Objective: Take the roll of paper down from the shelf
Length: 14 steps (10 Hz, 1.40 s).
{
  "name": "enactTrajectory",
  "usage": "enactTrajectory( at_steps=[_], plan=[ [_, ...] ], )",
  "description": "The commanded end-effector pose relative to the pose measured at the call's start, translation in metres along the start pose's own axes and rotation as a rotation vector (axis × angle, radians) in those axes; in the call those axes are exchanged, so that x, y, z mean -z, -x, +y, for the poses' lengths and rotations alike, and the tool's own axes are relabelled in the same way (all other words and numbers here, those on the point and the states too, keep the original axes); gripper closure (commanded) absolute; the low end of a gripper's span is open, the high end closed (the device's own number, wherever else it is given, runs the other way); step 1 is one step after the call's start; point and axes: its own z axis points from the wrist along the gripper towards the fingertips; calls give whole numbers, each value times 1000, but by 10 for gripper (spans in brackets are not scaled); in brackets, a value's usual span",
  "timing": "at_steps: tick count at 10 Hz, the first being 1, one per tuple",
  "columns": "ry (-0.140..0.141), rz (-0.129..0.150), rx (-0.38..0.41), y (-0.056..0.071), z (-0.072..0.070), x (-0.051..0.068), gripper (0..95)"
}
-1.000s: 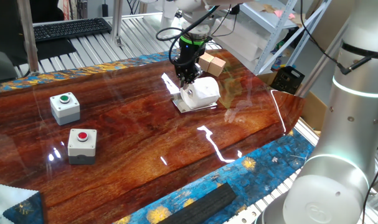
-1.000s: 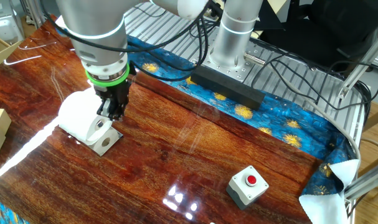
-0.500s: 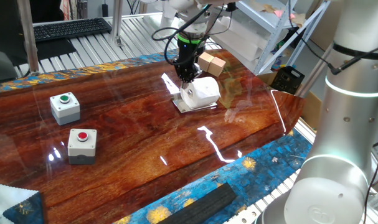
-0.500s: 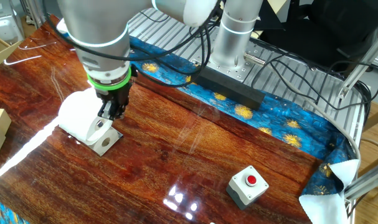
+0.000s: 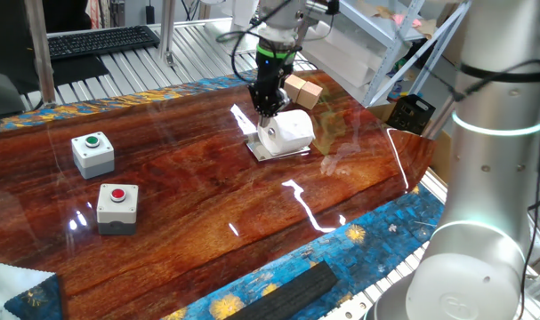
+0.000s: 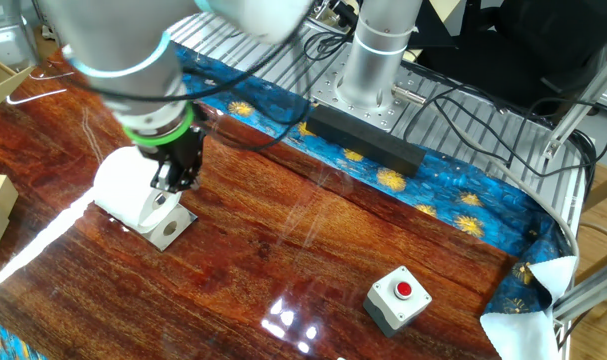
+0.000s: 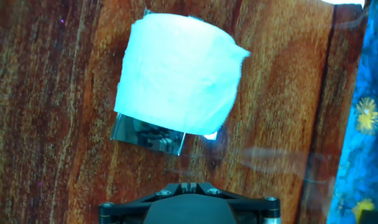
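The roll of paper [image 5: 287, 131] is a white soft cylinder lying on its side on the shelf [image 5: 271, 153], a small silvery plate on the wooden table. It also shows in the other fixed view [image 6: 126, 188] on the plate [image 6: 169, 231], and in the hand view [image 7: 177, 73] over the plate [image 7: 146, 136]. My gripper [image 5: 265, 108] hangs just above the roll's left end [image 6: 166, 181]. Its jaws are together and hold nothing. In the hand view the fingertips [image 7: 189, 185] sit at the bottom edge, short of the plate.
A white box with a green button [image 5: 92, 153] and one with a red button [image 5: 116, 204] stand at the left. Tan cardboard cubes [image 5: 303, 91] lie just behind the roll. A white rack [image 5: 376, 44] stands at the back right. A black bar [image 5: 283, 292] lies at the front edge.
The arm above the gripper has swung and tilted, and the gripper has stayed at the same height beside the roll. The roll and plate have not moved.
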Motion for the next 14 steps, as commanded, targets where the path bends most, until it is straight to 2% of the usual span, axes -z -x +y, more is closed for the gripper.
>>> enactTrajectory(
  at_steps=[1,6,8,10,14],
  plan=[
    [16,-36,42,-2,-3,-1,950],
    [52,-29,109,-2,-3,-1,950],
    [70,-46,125,-2,-3,-1,950],
    [105,-56,138,-2,-3,-1,950],
    [139,-74,150,-2,-3,-1,950]
  ],
)
